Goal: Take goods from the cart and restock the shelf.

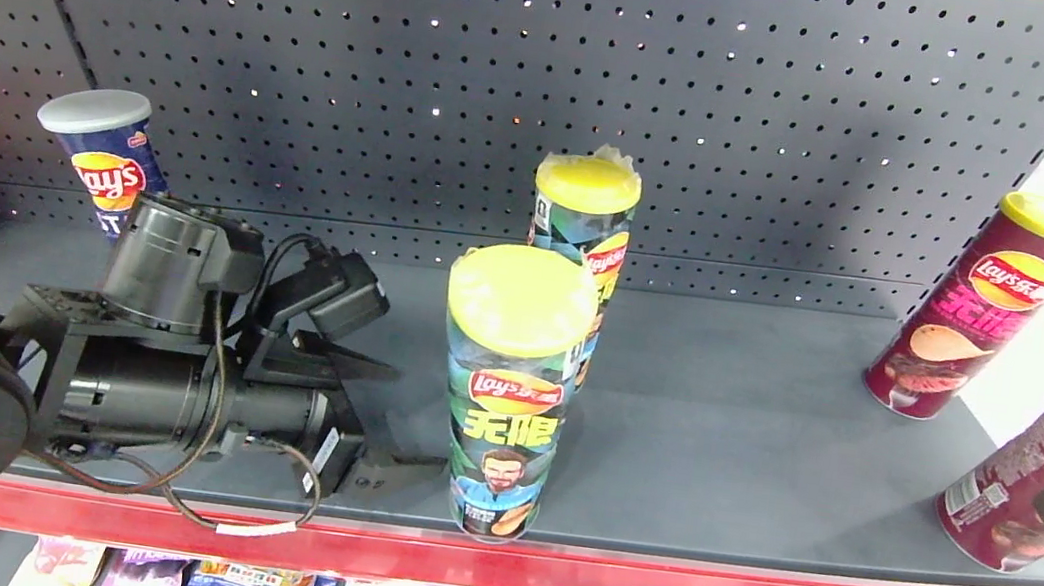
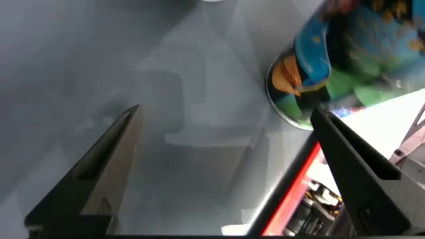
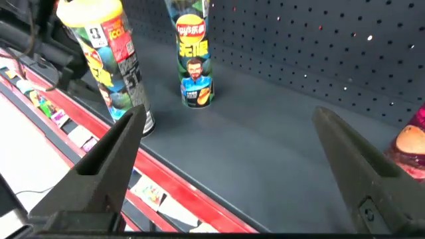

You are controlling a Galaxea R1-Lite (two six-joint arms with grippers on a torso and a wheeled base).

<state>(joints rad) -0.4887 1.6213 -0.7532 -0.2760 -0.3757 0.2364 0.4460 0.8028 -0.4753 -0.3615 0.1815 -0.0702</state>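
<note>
At the shelf (image 1: 724, 441) front, chip can (image 1: 508, 402) upright, lid up, left fingers (image 2: 109, 166), right fingers (image 3: 109, 159) both spread, empty.

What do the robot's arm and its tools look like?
The left arm is black and chunky, with a grey round drum on top and black cables looping around, one wearing a white tag. The left tool and right tool each have two dark, pointed wedge fingers.
</note>
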